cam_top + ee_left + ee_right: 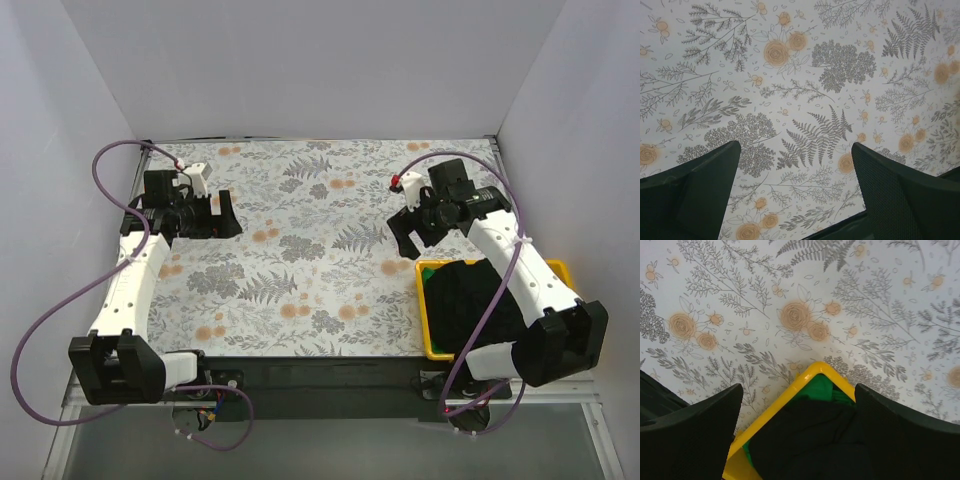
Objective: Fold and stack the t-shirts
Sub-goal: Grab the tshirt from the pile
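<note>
Black fingers of the right gripper [797, 390] stand apart above the yellow plastic bin [785, 396]. It holds the large black cloth t-shirt [805, 440], with a bright green cloth t-shirt [819, 388] showing at its corner. The left gripper [795, 145] hangs fingers apart over the floral-clothed table [790, 75].

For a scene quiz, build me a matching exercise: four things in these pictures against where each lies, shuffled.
1. black t-shirt
2. green t-shirt
3. yellow bin
4. tablecloth

A. floral, spread flat beneath everything
B. at the near right corner
C. topmost inside the bin
D. peeking out beneath black cloth

Pairs: 1-C, 2-D, 3-B, 4-A.
</note>
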